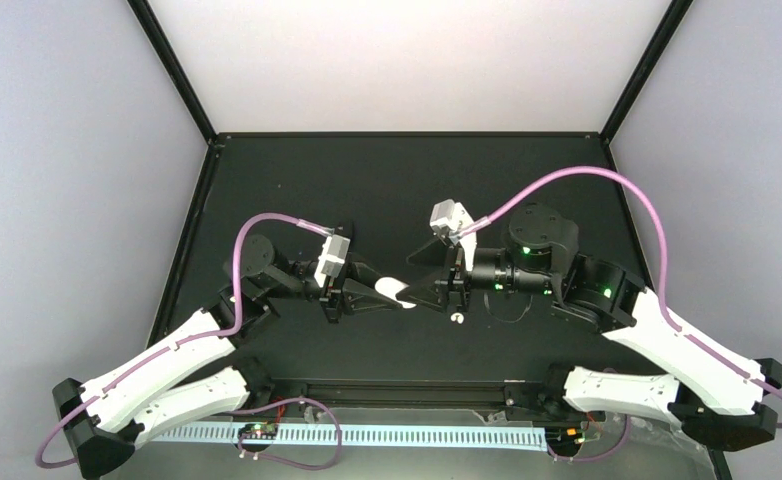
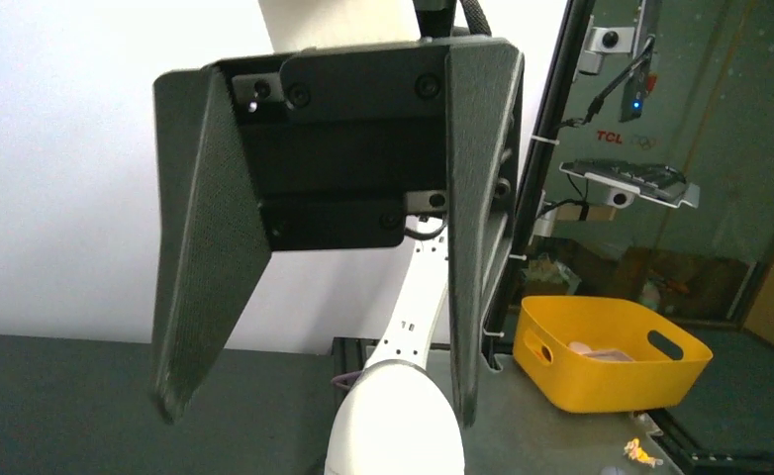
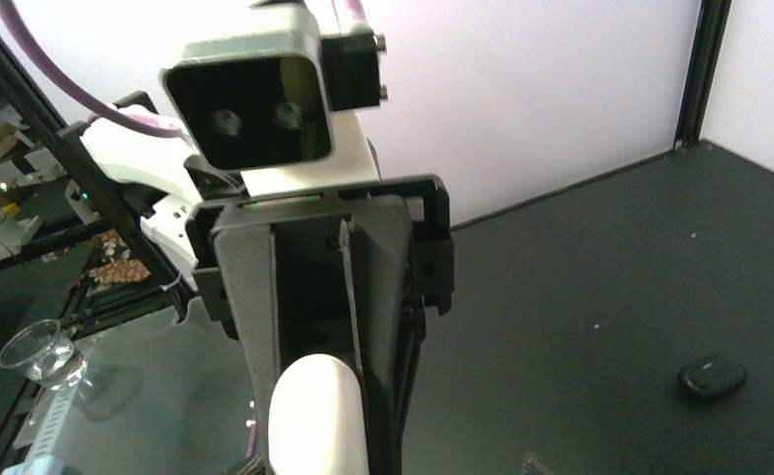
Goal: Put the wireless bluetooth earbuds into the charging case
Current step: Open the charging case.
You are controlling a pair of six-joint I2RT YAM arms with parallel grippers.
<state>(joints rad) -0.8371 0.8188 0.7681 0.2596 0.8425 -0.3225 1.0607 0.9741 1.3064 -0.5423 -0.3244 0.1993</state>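
**White charging case (image 1: 395, 291) clamped at centre; white earbud (image 1: 457, 318) loose**

The white earbud lies on the bench (image 1: 387, 190), nearer the near edge than the right gripper (image 2: 322, 401) and apart from it. That gripper's jaws stand wide with nothing between them, tips just beside the case. The left gripper (image 1: 379, 294) is closed tight on the case. A black charging case rests farther back, past the left gripper. The far and side edges lie well apart from both grippers.
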